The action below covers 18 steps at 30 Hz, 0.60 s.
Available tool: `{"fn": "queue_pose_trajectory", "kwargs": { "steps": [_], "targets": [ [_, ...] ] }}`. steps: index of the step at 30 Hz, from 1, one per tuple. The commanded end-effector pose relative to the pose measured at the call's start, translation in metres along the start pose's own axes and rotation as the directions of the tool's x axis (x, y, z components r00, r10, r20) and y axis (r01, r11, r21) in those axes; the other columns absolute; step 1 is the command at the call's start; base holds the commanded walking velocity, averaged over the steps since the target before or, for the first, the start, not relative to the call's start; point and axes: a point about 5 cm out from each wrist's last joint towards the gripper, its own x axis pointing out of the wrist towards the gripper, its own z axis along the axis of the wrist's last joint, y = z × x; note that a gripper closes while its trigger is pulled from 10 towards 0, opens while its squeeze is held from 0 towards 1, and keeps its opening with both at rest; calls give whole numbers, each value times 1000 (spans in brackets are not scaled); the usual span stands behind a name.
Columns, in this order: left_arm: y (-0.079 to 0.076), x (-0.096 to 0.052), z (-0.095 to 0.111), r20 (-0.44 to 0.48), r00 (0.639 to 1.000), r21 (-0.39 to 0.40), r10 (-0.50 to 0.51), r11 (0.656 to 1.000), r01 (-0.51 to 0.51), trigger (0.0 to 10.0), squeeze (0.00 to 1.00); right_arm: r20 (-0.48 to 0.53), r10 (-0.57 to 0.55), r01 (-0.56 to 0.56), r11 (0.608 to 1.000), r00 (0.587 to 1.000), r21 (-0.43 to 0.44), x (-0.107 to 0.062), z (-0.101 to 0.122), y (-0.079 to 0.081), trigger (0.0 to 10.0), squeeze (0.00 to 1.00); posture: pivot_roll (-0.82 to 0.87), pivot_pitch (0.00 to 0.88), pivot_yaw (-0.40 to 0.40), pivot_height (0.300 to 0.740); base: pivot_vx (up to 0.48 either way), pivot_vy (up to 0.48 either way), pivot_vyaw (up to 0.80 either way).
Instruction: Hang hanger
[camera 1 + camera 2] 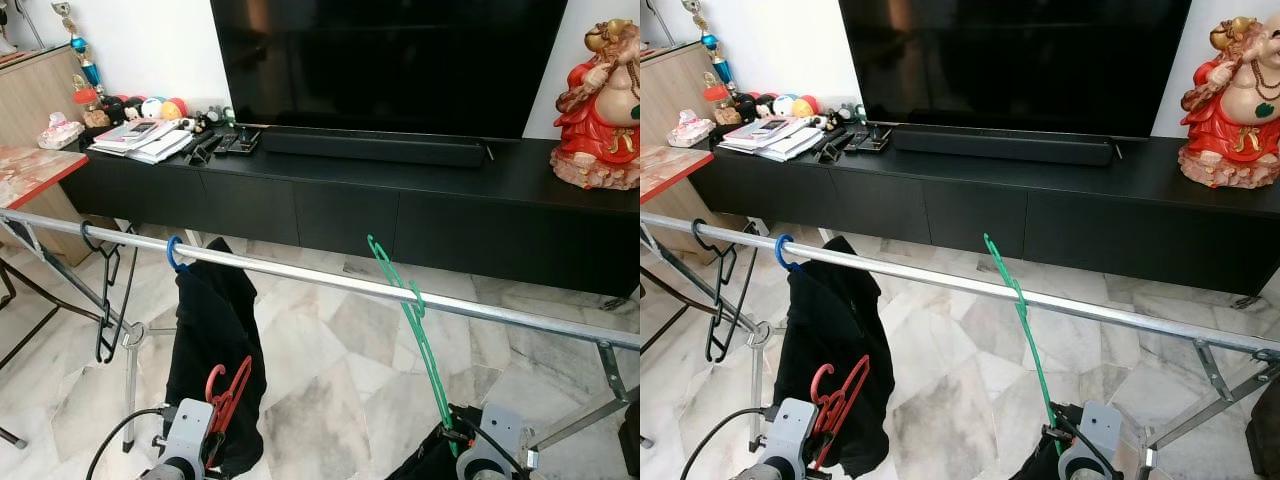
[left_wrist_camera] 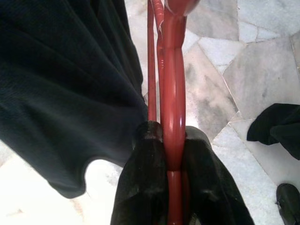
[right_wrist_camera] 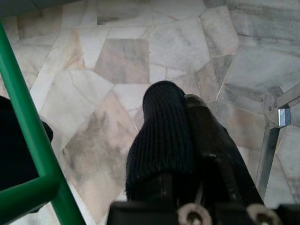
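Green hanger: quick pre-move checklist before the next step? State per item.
1. Green hanger hook over the rail: ok, hook sits on top of the bar.
2. Right hand grip on the green hanger: cannot tell; in the right wrist view its fingers are together with the hanger off to the side.
3. Left hand grip on the red hanger: ok, fingers clamp its bar.
4. Rail space between the blue hanger and the green one: ok, bare bar.
5. Dark garment near the red hanger: not ok, hangs right behind it and could snag.
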Motion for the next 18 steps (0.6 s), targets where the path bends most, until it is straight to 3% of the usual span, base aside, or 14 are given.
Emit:
{"fn": "queue_pose_trajectory", "kwargs": {
  "steps": [1,18],
  "targets": [
    [1,-1,-4,-14,1000,-2,-2,1000,2,10000,0,47,-6,5,1000,999,27,1,8,2,10000,0,47,25,80,740,0,0,0],
    [-4,-1,-8,-23,1000,-4,-16,1000,16,10000,0,110,17,-34,987,994,156,-6,4,-12,10000,0,38,31,75,740,0,0,0]
  ]
}}
